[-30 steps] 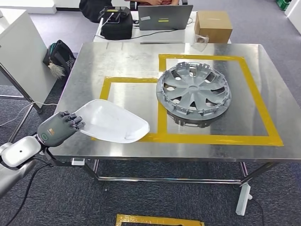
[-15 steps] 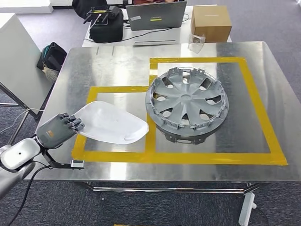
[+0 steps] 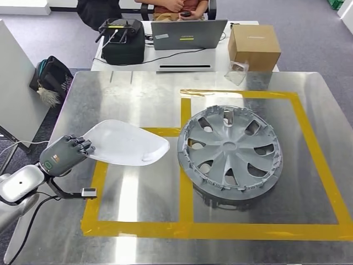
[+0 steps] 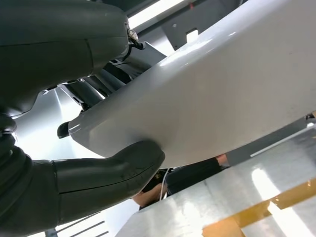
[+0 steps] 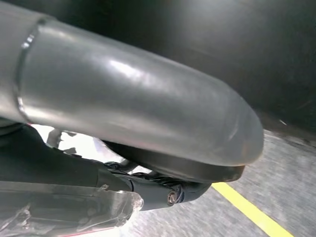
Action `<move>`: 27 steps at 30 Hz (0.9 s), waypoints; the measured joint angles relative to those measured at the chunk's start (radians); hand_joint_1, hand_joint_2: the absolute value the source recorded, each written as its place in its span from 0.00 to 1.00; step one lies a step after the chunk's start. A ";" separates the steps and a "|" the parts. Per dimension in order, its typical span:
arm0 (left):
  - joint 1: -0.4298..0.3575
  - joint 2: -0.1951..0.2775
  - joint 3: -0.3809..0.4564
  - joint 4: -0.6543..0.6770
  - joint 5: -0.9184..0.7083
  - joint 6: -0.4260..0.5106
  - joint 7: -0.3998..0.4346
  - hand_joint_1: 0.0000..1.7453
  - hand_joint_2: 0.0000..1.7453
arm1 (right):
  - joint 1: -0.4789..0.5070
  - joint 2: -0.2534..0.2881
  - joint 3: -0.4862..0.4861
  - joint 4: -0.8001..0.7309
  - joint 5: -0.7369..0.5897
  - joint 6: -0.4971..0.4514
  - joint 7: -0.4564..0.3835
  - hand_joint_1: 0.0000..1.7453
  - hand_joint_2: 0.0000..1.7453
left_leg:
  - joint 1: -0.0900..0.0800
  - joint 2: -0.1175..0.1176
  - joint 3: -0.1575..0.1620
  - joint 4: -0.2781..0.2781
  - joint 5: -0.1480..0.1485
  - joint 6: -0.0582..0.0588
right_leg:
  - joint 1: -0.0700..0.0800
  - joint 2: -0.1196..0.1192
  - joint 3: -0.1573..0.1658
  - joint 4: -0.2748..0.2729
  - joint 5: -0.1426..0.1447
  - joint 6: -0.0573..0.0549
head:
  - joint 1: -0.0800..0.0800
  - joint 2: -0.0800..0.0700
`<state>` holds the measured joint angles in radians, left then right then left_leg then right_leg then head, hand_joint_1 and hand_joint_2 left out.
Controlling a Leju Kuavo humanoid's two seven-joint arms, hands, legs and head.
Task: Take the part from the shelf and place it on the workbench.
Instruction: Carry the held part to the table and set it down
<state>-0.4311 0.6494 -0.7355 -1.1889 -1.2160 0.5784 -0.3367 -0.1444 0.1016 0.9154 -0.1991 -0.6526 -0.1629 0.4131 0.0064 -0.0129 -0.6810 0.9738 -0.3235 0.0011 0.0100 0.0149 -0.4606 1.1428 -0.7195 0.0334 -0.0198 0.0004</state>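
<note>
A white part (image 3: 124, 143) is gripped at its left end by the left hand (image 3: 67, 154) and held above the table (image 3: 137, 99), over the left taped rectangle. A grey hubcap (image 3: 229, 152) lies to the right. The right hand's state cannot be told.

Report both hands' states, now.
Left hand: holding the white part by its edge.
Right hand: cannot be told; the fingers' state isn't clear.

We see a white part (image 3: 124, 143), grey hubcap (image 3: 230, 152), yellow tape (image 3: 185, 160) on the silvery surface (image 3: 137, 91), brown box (image 3: 253, 45).
</note>
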 joint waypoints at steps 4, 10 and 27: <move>0.026 -0.004 -0.001 0.006 -0.025 0.018 0.017 1.00 1.00 | 0.002 0.000 0.000 0.000 0.001 0.000 -0.032 0.00 0.00 | -0.003 -0.001 0.053 0.000 -0.045 0.005 | 0.004 -0.003 -0.137 0.101 0.067 -0.007 | 0.002 0.000; 0.033 -0.008 0.007 0.010 -0.026 0.026 0.026 0.00 1.00 | 0.007 0.000 0.000 0.000 0.000 -0.001 -0.056 0.00 0.00 | -0.013 -0.012 0.089 0.012 -0.085 0.000 | 0.005 -0.002 -0.120 -0.129 0.271 -0.018 | 0.000 0.000; 0.042 -0.008 0.054 0.010 0.012 0.036 0.020 0.00 0.00 | 0.005 0.001 0.000 0.000 0.000 -0.002 -0.057 0.00 0.00 | -0.010 -0.007 0.101 -0.003 -0.088 -0.013 | 0.009 0.004 -0.115 -0.128 0.263 -0.030 | 0.000 0.000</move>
<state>-0.3895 0.6416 -0.6817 -1.1784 -1.2037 0.6142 -0.3170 -0.1393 0.1022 0.9155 -0.1992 -0.6528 -0.1652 0.3563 -0.0039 -0.0196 -0.5796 0.9712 -0.4115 -0.0123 0.0194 0.0190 -0.5757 1.0148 -0.4569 0.0035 -0.0195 0.0004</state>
